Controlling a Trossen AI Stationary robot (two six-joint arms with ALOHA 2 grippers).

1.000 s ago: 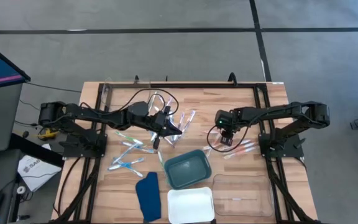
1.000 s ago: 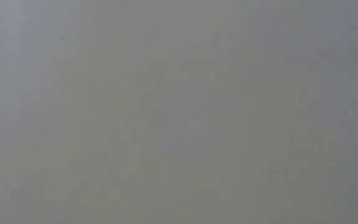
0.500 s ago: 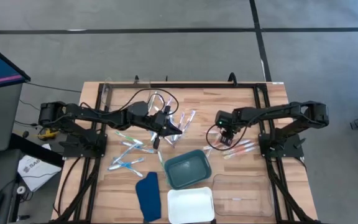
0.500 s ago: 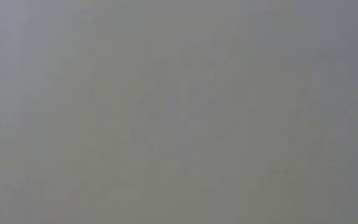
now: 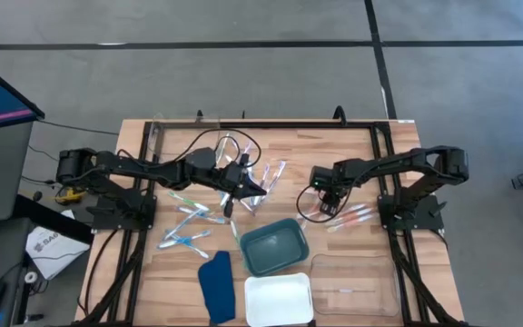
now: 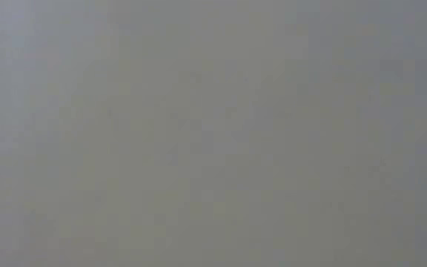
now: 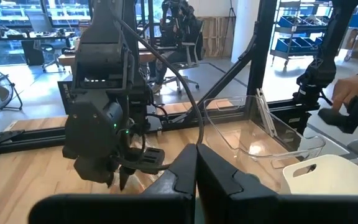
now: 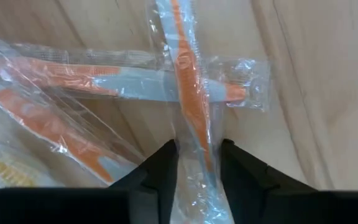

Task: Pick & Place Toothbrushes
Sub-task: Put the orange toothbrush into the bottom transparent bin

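Wrapped toothbrushes lie scattered on the wooden table: a mixed pile (image 5: 260,177) at the centre, blue and green ones (image 5: 187,221) toward the left, and pink-orange ones (image 5: 350,216) on the right. My right gripper (image 5: 325,194) points down over the pink-orange group and is still closing around an orange toothbrush (image 8: 185,74) in a clear wrapper. That brush crosses over another orange one (image 8: 129,84). My left gripper (image 5: 249,188) is shut, at the central pile (image 7: 196,154). The low view shows only grey. My right gripper (image 8: 197,147) does not yet pinch the wrapped orange toothbrush; its two fingers are apart, one on each side, across its length. The fingers come from above, pointing down. Whether the brush is off the table, I cannot tell.
A green tray (image 5: 273,246), a white tray (image 5: 278,300) and a clear tray (image 5: 353,282) sit along the near edge, with a dark blue cloth piece (image 5: 216,286) beside them. A clear container (image 5: 157,136) stands at the far left. A person's hand (image 7: 353,87) shows beyond the table.
My right arm has shifted a little toward the table's left, with the gripper staying over the pink-orange toothbrushes. The left arm has kept still.
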